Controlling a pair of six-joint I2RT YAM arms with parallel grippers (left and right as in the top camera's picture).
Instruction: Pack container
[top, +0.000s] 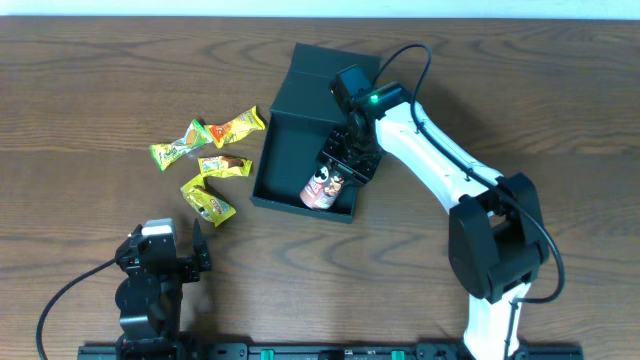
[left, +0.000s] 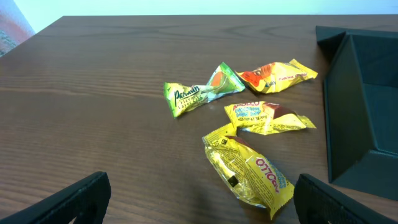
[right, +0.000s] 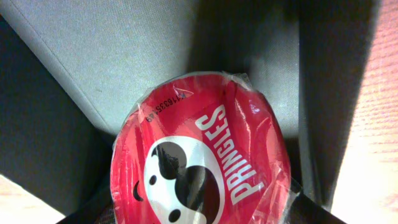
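The container (top: 288, 160) sits open at the middle of the table (top: 90, 100), its flap lid laid back on the far side. The right gripper (top: 345, 160) reaches into its near right corner, closed on the upper end of the red can (top: 322, 187). The can looks tilted, with its lower end toward the near wall. The right wrist view shows the can's printed face filling the space between the dark fingers, with grey box floor behind it.

The step in hand appears to be setting the can down inside. To do it well, the right arm should lower until the can's weight rests on the floor. It should keep the can close along the right wall, so the rest of the floor stays free. Only then should it open, and afterwards lift straight up so the fingers do not drag the can or catch the rim. A round can may roll, so a wall beside it helps.

The left gripper (left: 202, 190) is spread wide and empty near the table's front edge. Four packets (top: 213, 165) lie just left of the container, waiting.
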